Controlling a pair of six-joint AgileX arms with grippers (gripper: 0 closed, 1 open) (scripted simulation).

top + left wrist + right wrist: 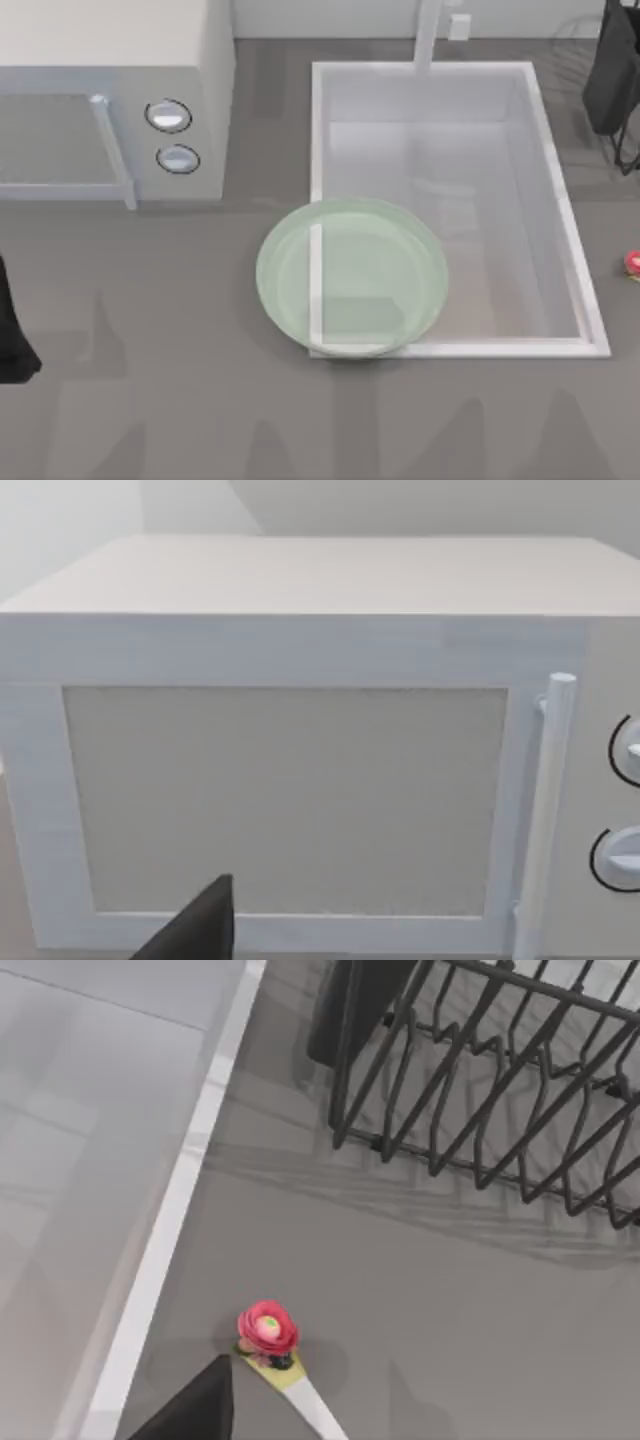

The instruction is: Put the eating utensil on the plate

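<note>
Pale green plate (352, 278) lies over the sink's (560, 348) near-left corner; the spoon (275, 1348) lies on the worktop (450, 1320) right of the sink. For both hands, I cannot tell how open they are.

top view: looking straight down from above on the counter (150, 400), with microwave (115, 100) at upper left, sink (450, 200) at centre. left wrist view: facing the microwave (300, 780) front squarely, close up; shared with the top view. right wrist view: angled down, near the counter (450, 1310) between sink edge (170, 1230) and dish rack (500, 1080).
</note>
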